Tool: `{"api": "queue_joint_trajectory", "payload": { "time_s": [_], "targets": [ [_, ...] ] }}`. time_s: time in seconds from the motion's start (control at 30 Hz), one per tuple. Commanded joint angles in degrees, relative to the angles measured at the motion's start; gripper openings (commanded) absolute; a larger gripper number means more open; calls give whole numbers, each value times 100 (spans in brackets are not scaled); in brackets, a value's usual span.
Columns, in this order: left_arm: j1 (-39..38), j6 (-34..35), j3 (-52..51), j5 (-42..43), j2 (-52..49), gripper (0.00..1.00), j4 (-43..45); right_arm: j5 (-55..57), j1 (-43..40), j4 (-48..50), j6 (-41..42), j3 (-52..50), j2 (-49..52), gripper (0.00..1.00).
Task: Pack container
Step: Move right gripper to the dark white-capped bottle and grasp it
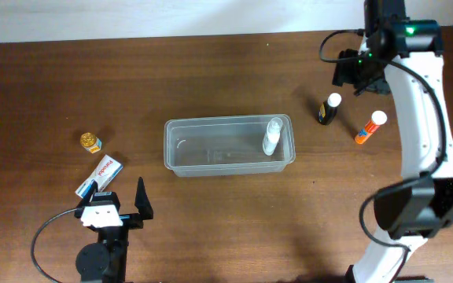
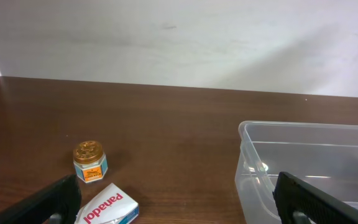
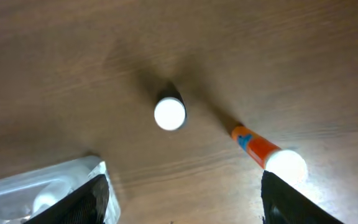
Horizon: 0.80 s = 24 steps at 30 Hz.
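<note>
My left gripper (image 2: 178,182) and right gripper (image 3: 184,180) both gape empty, and the clear container (image 1: 228,120) looks light, flexy and slick, so I'd pinch its rim.

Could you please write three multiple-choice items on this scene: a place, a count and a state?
1. Where is the small clear bottle? A. in the container, at its right-arm end; B. on the table; C. in a gripper.
2. How many white-capped bottles stand outside the container? A. one; B. two; C. four.
3. The left gripper is: A. shut on a bottle; B. open and empty; C. out of view.
Answers: 1A, it stands within the walls; 2B, the dark bottle and the orange bottle; 3B, its fingers are spread, gripping nothing.
</note>
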State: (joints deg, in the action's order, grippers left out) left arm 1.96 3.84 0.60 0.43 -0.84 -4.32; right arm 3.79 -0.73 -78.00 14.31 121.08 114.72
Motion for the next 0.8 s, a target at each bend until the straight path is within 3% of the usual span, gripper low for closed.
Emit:
{"api": "queue_joint_trajectory", "payload": {
  "time_s": [0.0, 0.53, 0.77],
  "targets": [
    [20, -111, -13, -22, 55, 99, -46, -127, -52, 70, -190, 59, 448, 70],
    [17, -111, -13, -22, 55, 100, -46, -407, -52, 380, -466, 52, 1790, 70],
    [20, -111, -11, -22, 55, 100, -46, -485, -125, 485, -483, 15, 2046, 65]
  ]
}}
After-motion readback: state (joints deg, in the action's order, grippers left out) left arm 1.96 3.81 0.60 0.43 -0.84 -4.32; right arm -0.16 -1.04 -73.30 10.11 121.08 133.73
